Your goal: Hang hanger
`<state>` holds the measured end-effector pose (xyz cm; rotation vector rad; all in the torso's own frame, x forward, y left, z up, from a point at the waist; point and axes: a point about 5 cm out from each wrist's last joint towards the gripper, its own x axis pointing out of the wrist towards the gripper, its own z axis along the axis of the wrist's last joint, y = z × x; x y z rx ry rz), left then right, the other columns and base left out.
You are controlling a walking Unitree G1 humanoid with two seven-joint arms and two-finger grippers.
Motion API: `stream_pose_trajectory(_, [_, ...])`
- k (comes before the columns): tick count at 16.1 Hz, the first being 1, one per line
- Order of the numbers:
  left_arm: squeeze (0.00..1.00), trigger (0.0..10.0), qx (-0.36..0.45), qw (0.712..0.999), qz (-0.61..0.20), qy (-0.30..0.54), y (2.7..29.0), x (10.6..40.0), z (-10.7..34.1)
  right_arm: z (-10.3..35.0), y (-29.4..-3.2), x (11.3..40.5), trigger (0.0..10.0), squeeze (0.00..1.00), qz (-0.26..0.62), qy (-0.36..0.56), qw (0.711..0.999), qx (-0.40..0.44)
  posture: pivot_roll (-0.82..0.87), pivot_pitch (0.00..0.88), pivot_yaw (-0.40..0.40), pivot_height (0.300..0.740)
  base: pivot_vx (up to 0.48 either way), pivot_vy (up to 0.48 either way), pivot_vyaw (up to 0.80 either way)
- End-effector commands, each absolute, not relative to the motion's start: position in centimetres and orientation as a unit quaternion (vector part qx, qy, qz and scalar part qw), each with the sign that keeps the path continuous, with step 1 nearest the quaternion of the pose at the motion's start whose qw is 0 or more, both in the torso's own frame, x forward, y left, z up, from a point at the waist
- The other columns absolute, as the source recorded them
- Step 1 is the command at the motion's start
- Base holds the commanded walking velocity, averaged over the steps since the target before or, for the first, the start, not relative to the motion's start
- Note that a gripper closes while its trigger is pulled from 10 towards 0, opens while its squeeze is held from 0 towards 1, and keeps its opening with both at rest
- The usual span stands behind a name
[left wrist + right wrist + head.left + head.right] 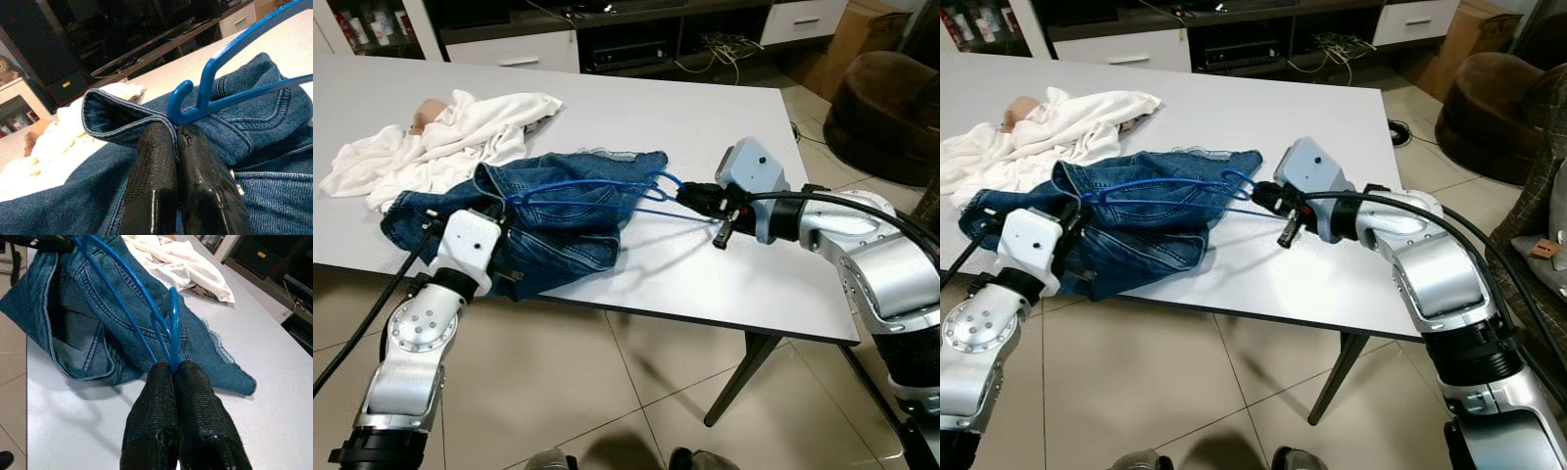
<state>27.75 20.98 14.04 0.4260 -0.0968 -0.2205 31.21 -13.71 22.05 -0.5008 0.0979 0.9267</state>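
A blue plastic hanger [578,192] lies across a pair of crumpled blue jeans [563,240] on the white table [705,108]. My right gripper [691,197] reaches in from the right and is shut on the hanger's thin wire at its hook end [172,328]; the right wrist view shows the right gripper [171,369] pinching it just above the tabletop. My left gripper [497,211] rests on the near left part of the jeans. In the left wrist view the left gripper [176,131] is shut on a folded denim edge [115,117], right beside the hanger's notched shoulder tip [193,105].
A white cloth [450,137] with a tan piece of cloth lies at the table's far left. A brown armchair [886,108] and a cardboard box [857,39] stand at the right, with a low TV cabinet [607,44] behind. Tiled floor lies below the near table edge [724,323].
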Motion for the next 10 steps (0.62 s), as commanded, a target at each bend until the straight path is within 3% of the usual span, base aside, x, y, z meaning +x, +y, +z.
stream_pose_trajectory(1, [0.0,0.0,0.219,0.962,-0.144,-0.077,19.6,27.6,14.7,22.5,-13.1,31.1,10.0,0.0,0.453,0.038,0.858,-0.239,-0.04,0.025,0.019,0.74,0.0,0.0,0.0])
stream_pose_trajectory(10, [0.0,0.0,0.221,0.962,-0.141,-0.079,19.8,27.8,14.3,23.4,-16.0,30.8,10.0,0.0,0.445,0.038,0.865,-0.23,-0.04,0.022,0.032,0.74,0.0,0.0,0.0])
